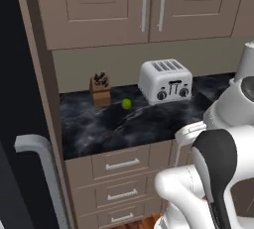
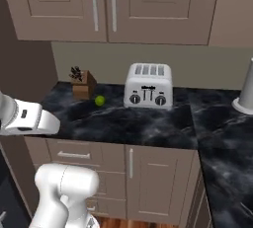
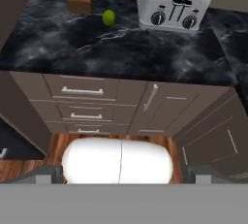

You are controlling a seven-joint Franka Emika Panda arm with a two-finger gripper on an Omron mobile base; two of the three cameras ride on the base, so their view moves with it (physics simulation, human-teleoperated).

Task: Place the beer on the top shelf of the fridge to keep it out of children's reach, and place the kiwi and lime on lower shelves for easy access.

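Step in hand: the lime [image 1: 126,104] is judged to be the item now being approached; nothing is held, and it is not yet reached.
Lime position: it rests on the dark marbled counter [image 1: 109,129], between the knife block [image 1: 100,90] and the toaster [image 1: 165,81], apart from both and near the back wall. In the hand view it is seen at the upper left [image 3: 109,17].
Gripper: the jaws stand wide apart and empty. The gripper [image 3: 119,172] is pulled back from the counter, in front of the drawer fronts and well apart from the lime.
Next move: the hand is to be carried forward and up over the counter edge, then lowered so that the round fruit sits between the fingers. A centred grip is called for, since a smooth ball is likely to roll if nudged off-centre.
Fridge: its black side and grey bar handle [image 1: 42,173] are seen at the left edge of the left base view; the shelves cannot be seen.
Surface: black stone with white veining, glossy and level.
Room: taupe upper cupboards [image 2: 104,7] hang over the counter, drawers [image 3: 82,92] sit below it, and a wooden floor is glimpsed at the bottom.
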